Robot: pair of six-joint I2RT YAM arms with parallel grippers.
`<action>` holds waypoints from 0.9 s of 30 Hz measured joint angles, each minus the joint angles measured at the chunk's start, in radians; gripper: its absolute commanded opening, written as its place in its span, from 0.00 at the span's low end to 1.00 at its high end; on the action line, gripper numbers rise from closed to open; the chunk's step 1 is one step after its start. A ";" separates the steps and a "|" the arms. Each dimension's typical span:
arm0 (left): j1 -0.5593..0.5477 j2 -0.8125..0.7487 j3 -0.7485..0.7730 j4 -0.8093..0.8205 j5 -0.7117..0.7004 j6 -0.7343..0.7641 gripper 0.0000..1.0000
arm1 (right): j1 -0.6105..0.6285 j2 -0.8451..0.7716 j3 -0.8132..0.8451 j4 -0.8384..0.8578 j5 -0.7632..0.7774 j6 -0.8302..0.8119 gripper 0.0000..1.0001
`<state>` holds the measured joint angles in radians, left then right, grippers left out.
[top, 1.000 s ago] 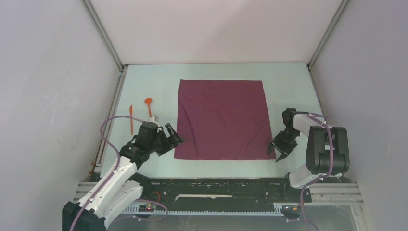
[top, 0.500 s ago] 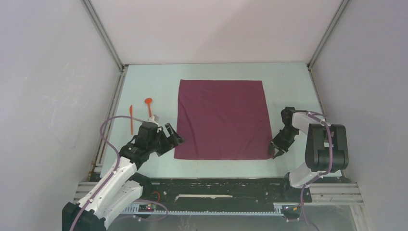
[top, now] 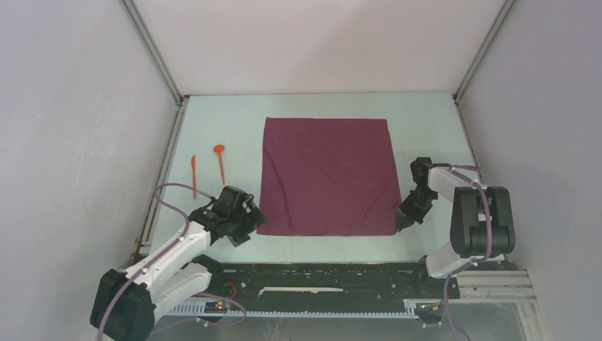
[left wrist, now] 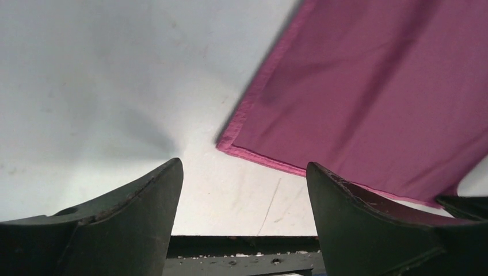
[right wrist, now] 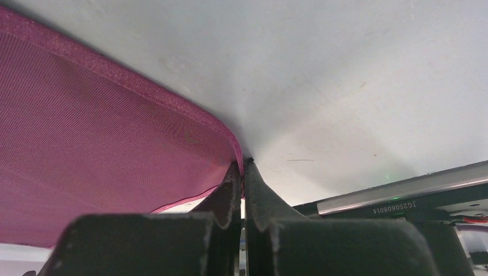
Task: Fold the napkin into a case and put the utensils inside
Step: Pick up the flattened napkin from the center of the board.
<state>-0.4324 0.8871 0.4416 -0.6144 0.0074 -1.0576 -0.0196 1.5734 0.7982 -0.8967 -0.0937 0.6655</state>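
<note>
Right gripper (right wrist: 241, 168) pinches napkin (right wrist: 103, 132) corner (near-right); left gripper (left wrist: 243, 165) gapes beside near-left corner

I cannot tell the tiny utensils (top: 219, 150) apart, and the napkin (left wrist: 374, 98) runs off the left wrist view at 2 o'clock.

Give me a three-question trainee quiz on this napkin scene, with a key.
1. True or false: the napkin is already folded into a narrow case.
2. The right gripper is: A) open above the napkin; B) shut on the napkin's near right corner; C) holding a utensil.
3. Fill in: both orange utensils lie on the table to the napkin's ____.
Key: 1 false, it lies flat and square; 2 B; 3 left.
</note>
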 measured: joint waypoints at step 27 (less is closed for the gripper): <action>-0.150 0.609 0.372 -0.344 -0.163 -0.384 0.62 | 0.093 -0.073 -0.035 0.034 0.101 0.024 0.00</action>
<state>-0.5823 1.4963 0.8135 -0.9588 -0.1555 -1.4418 0.0734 1.5005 0.7631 -0.8623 0.0078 0.6899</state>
